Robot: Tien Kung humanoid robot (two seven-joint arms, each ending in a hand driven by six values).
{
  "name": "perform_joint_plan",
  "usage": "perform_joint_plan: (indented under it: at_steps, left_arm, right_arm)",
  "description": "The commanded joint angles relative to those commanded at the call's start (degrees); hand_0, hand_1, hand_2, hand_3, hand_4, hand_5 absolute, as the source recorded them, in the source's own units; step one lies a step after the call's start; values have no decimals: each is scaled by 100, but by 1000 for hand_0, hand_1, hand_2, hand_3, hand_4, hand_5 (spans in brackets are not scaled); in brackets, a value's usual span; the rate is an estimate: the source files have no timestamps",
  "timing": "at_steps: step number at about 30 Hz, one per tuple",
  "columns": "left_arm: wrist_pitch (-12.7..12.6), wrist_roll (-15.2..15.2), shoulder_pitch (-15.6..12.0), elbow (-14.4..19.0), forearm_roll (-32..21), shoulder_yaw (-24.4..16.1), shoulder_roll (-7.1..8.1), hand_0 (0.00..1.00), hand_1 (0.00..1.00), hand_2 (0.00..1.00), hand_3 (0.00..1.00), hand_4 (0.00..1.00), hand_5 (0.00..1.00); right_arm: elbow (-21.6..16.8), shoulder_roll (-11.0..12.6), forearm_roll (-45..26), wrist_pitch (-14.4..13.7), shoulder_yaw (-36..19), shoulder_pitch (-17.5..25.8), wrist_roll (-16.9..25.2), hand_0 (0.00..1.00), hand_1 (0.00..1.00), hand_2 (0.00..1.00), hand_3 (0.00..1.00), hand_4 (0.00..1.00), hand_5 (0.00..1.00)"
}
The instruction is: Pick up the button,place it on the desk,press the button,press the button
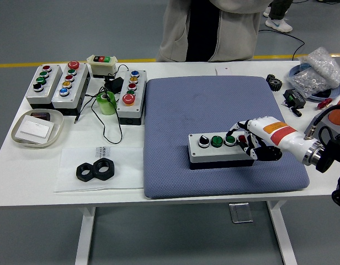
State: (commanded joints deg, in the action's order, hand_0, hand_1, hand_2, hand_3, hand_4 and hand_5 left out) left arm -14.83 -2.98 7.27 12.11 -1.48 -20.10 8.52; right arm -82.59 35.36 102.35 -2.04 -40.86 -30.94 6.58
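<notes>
One high head view looks forward and down over the white table (26,165); near edge at bottom.

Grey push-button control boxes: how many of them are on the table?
4. Three stand at the far left: two grey boxes side by side, a third beside the blue pad. The fourth lies on the pad, under the right hand.

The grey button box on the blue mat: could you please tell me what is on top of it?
On the button box sit a black-and-white knob and two green buttons. The robot hand covers its right end; only a bit of red shows there.
</notes>
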Motion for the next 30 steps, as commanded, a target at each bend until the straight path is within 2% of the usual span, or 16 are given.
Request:
perform_joint_plan:
  at_steps: [6,22,30]
  left_arm:
    - [-2,4,-9,1,16,-10,-3,759,827,861,825,629,998]
    - [5,-5,4,1,-10,13,1,759,827,860,825,629,998]
    - [7,-15,23,1,-49,36,2,759,826,860,825,629,998]
  right_arm:
    - [173,-44,7,32,96,-5,-14,344,103,214,683,499,2]
    - [232,-80,47,100,323,-25,-64,345,105,217,686,507,2]
    - [89,-56,32,-8,102,-17,-12,344,105,216,687,508,2]
